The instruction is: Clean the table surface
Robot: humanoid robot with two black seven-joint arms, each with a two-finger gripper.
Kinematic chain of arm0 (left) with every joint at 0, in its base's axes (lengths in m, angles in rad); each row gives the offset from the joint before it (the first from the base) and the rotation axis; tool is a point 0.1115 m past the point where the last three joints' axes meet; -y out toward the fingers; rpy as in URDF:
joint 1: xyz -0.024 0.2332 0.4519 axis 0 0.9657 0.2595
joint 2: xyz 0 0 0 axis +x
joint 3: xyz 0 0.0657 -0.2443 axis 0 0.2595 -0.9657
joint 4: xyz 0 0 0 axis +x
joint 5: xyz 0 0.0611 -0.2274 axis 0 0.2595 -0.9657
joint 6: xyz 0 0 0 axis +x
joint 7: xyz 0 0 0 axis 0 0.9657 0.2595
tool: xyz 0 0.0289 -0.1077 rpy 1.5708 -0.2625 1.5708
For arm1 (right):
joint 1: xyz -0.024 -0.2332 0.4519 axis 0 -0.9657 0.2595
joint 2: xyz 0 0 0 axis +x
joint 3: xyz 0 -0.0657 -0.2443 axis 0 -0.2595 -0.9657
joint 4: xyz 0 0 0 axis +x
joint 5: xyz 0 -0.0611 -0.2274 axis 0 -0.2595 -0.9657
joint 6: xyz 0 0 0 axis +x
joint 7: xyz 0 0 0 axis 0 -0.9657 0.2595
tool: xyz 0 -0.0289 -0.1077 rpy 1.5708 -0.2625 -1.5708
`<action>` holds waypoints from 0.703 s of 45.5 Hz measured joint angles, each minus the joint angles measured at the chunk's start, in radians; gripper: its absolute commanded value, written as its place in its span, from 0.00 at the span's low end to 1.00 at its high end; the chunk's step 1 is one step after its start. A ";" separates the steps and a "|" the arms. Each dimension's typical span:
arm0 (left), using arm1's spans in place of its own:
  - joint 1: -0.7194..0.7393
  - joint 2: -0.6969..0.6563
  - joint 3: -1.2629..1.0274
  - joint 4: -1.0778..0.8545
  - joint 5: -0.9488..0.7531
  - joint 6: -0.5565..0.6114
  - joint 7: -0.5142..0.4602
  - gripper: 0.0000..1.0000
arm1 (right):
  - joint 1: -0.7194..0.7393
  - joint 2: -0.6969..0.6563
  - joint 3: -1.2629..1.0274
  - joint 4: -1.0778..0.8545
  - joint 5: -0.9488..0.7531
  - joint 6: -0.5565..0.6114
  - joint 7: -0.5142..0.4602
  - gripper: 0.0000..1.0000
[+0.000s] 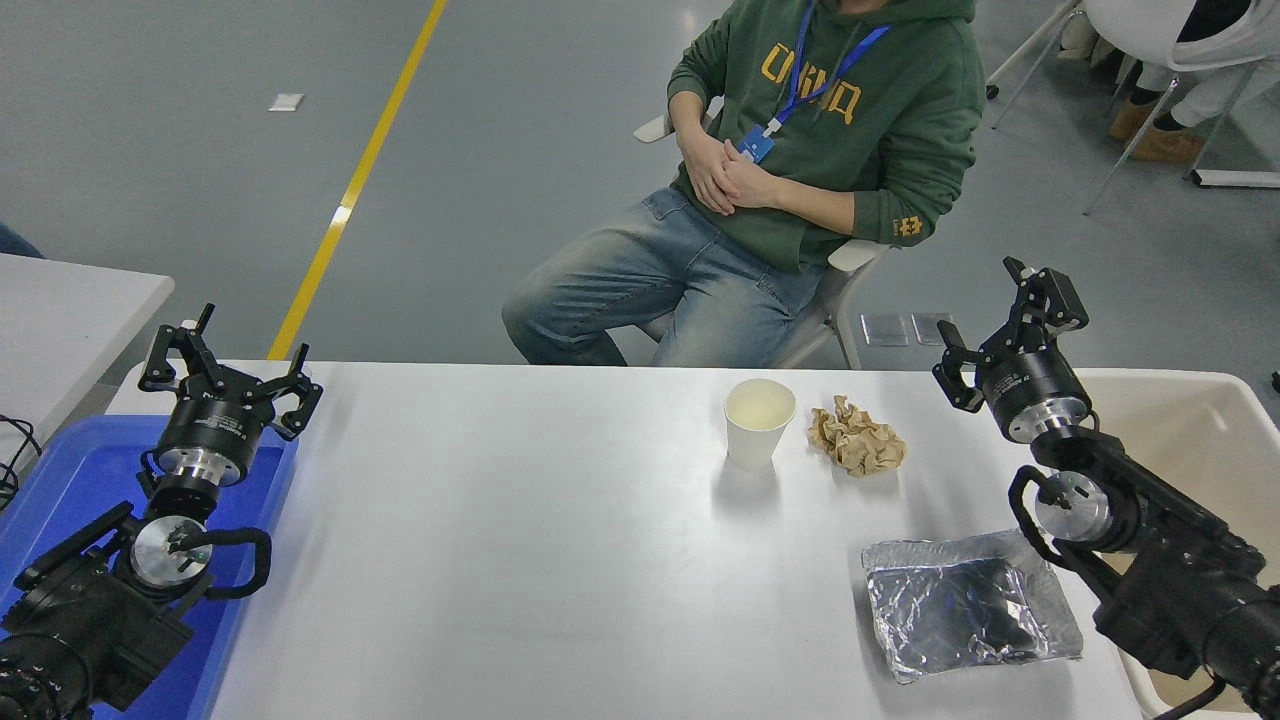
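Note:
The white table surface fills the lower middle of the head view. On it stand a white paper cup, a crumpled brown paper ball just to its right, and a silver foil tray nearer the front right. My right gripper hangs open above the table's far right corner, to the right of the paper ball and holding nothing. My left gripper is parked open at the left, above the far edge of a blue bin.
A blue bin sits at the table's left end and a beige bin at its right end. A person in a green hoodie sits beyond the far edge. A smaller grey-white table stands at the far left.

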 measured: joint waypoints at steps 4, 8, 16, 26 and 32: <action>0.000 0.000 0.000 0.000 0.000 0.000 0.000 1.00 | 0.000 0.001 -0.001 0.001 0.000 -0.001 0.000 1.00; 0.000 0.000 0.000 0.000 0.000 0.000 -0.001 1.00 | 0.000 0.002 -0.002 0.002 0.000 -0.002 0.001 1.00; 0.000 0.000 0.000 0.000 -0.001 0.000 -0.004 1.00 | -0.004 0.002 -0.003 0.002 -0.001 -0.002 0.001 1.00; 0.000 0.000 0.000 -0.001 -0.001 0.000 -0.006 1.00 | -0.003 0.004 -0.002 -0.001 0.004 -0.001 0.002 1.00; 0.000 0.000 0.000 0.000 -0.001 0.000 -0.006 1.00 | 0.000 0.005 -0.002 -0.004 0.008 -0.002 0.002 1.00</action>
